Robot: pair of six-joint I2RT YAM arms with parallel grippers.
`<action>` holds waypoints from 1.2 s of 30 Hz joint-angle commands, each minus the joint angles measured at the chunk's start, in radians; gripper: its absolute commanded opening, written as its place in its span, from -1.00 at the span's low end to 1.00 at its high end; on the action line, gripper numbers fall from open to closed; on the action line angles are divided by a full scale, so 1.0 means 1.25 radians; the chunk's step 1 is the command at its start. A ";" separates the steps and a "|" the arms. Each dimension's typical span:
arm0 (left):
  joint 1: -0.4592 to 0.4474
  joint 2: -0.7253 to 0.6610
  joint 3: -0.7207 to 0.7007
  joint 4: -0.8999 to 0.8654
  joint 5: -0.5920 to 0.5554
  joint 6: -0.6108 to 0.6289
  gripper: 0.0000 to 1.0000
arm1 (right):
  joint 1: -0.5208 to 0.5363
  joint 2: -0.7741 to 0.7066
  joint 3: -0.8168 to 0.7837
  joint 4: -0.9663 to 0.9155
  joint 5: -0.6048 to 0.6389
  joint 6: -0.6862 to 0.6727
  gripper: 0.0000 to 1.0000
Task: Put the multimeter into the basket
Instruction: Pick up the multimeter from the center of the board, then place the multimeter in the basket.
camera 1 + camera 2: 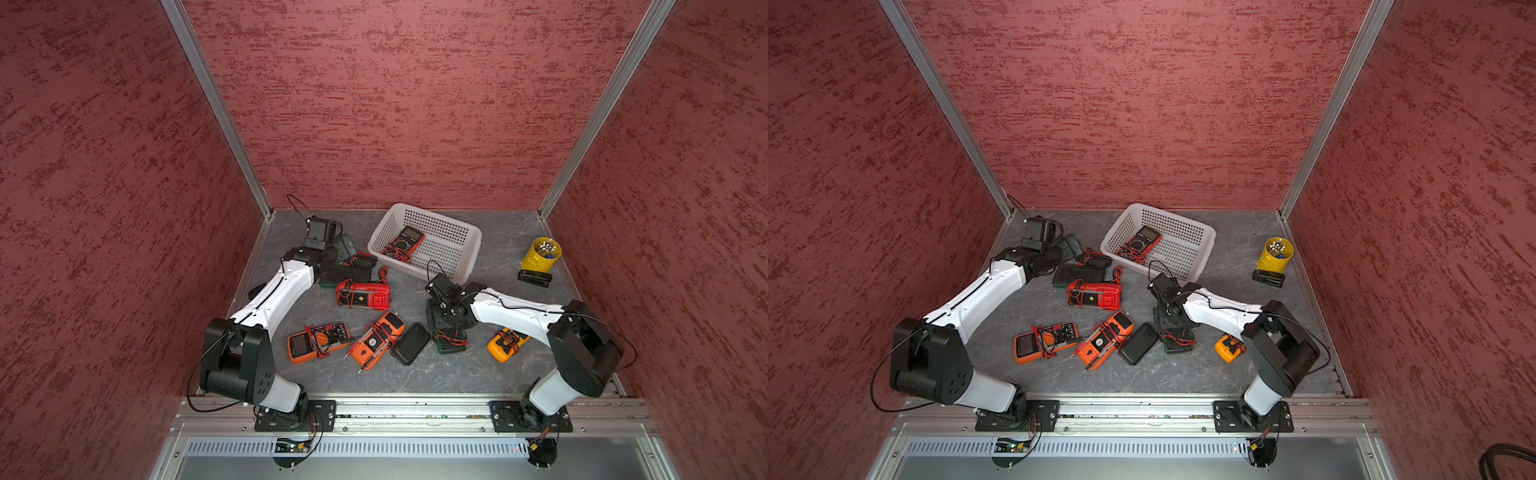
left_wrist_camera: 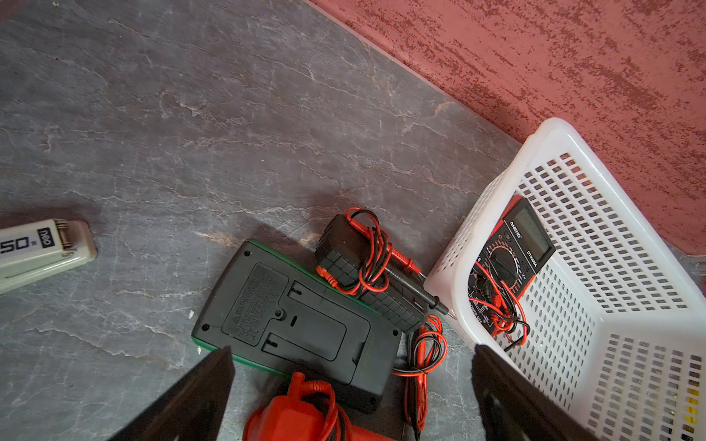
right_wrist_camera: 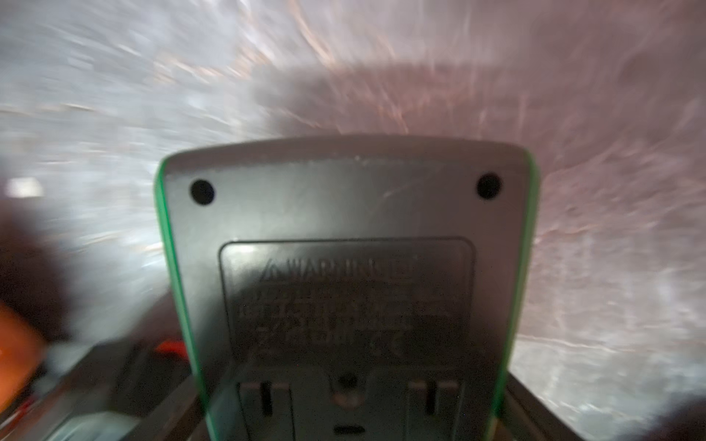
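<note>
Right hand (image 1: 446, 330) in both top views points down at the middle of the bench (image 1: 415, 374), its jaws closed on a green-edged multimeter (image 1: 448, 347), with the white basket (image 1: 446, 251) at its twelve o'clock holding a red meter (image 1: 405, 243), a black case (image 1: 411, 344) just beside it at nine and a yellow meter (image 1: 507, 344) at three. From the left wrist, the left hand (image 2: 351, 349) gapes empty above a second green-edged meter (image 2: 298, 324) lying face down, a black lead-wrapped meter (image 2: 363, 267) between that and the basket's wall. From the right wrist, the multimeter's grey back fills the gap between the right hand's dark fingers (image 3: 535, 416).
</note>
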 commanded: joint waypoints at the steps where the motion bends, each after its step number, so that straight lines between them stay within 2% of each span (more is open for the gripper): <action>1: 0.009 0.001 0.020 0.019 -0.020 -0.005 0.99 | 0.017 -0.079 0.012 0.013 0.015 -0.075 -0.25; 7: 0.014 -0.006 0.017 0.028 -0.029 -0.007 0.99 | 0.046 -0.159 0.059 -0.008 -0.069 -0.160 -0.58; 10: 0.015 -0.010 0.017 0.032 -0.033 -0.007 0.99 | 0.050 -0.190 0.093 0.001 -0.083 -0.170 -0.61; 14: 0.018 -0.009 0.019 0.037 -0.033 -0.003 0.99 | 0.049 -0.181 0.182 0.004 -0.038 -0.146 -0.62; 17: 0.019 -0.006 0.026 0.038 -0.031 0.003 0.99 | 0.046 -0.125 0.283 -0.021 0.019 -0.107 -0.62; 18: 0.018 -0.005 0.030 0.038 -0.028 0.008 0.99 | 0.043 -0.091 0.335 -0.039 0.048 -0.085 -0.68; 22: 0.023 0.008 0.050 0.037 -0.013 0.039 0.99 | 0.002 0.039 0.506 -0.103 0.109 0.007 -0.68; 27: 0.028 0.019 0.067 0.046 0.008 0.068 0.99 | -0.071 0.182 0.673 -0.141 0.146 0.083 -0.57; 30: 0.031 0.023 0.069 0.052 0.024 0.087 0.99 | -0.110 0.248 0.735 -0.145 0.176 0.129 -0.54; 36: 0.041 0.037 0.072 0.066 0.069 0.102 0.99 | -0.181 0.372 0.813 -0.105 0.177 0.201 -0.51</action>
